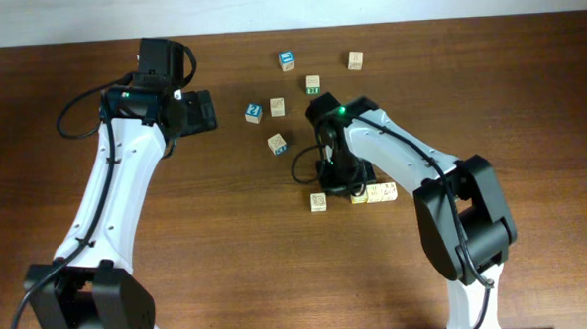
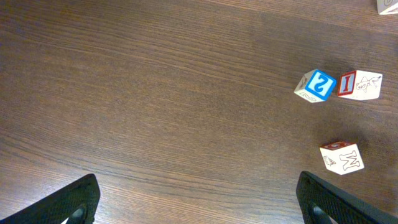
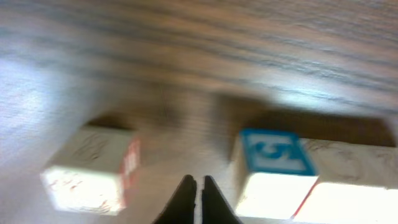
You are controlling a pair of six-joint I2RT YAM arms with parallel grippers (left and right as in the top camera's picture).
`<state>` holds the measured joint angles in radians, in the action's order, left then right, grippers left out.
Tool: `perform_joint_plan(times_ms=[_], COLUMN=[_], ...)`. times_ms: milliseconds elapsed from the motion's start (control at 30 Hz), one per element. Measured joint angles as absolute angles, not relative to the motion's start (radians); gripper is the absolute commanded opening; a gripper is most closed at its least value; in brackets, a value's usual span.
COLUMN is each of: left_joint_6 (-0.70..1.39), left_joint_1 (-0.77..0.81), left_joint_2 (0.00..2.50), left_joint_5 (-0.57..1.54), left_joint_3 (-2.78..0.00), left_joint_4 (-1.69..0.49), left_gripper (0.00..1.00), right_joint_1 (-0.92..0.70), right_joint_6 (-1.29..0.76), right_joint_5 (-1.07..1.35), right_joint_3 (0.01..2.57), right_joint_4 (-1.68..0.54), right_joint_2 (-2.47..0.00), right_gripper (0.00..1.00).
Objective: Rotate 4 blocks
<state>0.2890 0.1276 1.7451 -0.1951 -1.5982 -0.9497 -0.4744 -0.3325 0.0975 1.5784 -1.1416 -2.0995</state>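
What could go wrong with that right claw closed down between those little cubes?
The shut right gripper sits low between a pale block and a blue-sided cube; a sideways swing could knock either. The blue-sided cube seems to touch its pale neighbour, so one nudge might shift both.

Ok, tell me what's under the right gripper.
The shut right gripper hangs over bare table, between a pale block and a blue-sided cube. Its tips hide the spot directly beneath.

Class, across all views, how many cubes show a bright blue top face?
2. The far blue-topped cube lies farthest back; the other blue-topped cube sits toward the left. Others may be hidden.
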Motion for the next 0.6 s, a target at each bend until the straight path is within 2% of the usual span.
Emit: perform_joint_plan(times_ms=[67,200,333,600], left_joint_6=[0.289,0.289,0.289,0.289], left_joint_1=[0.128,0.128,0.128,0.128], left_joint_2=[1.745,1.745,1.745,1.745], left_joint_5=[-0.201,-0.245,-0.252,-0.252], left_joint_3=[-1.598,-1.598,-1.598,-1.598], left_joint_4=[-0.950,-0.948,-0.945,-0.946], left_gripper=[0.99,0.99,0.99,0.99], right_joint_1=[-0.475,-0.517,-0.595,-0.597], right_joint_6=[-0.336,-0.369,-0.416,-0.445], right_joint_5=[0.184,0.247,0.253,0.168], right_joint_3=[1.672,1.700,1.700,1.700], right_joint_4=[-1.163,-1.107,-1.100,-1.171], right_joint_2=[-2.100,-2.100,-2.129,-2.164], right_gripper=[0.12,0.10,0.08,0.08])
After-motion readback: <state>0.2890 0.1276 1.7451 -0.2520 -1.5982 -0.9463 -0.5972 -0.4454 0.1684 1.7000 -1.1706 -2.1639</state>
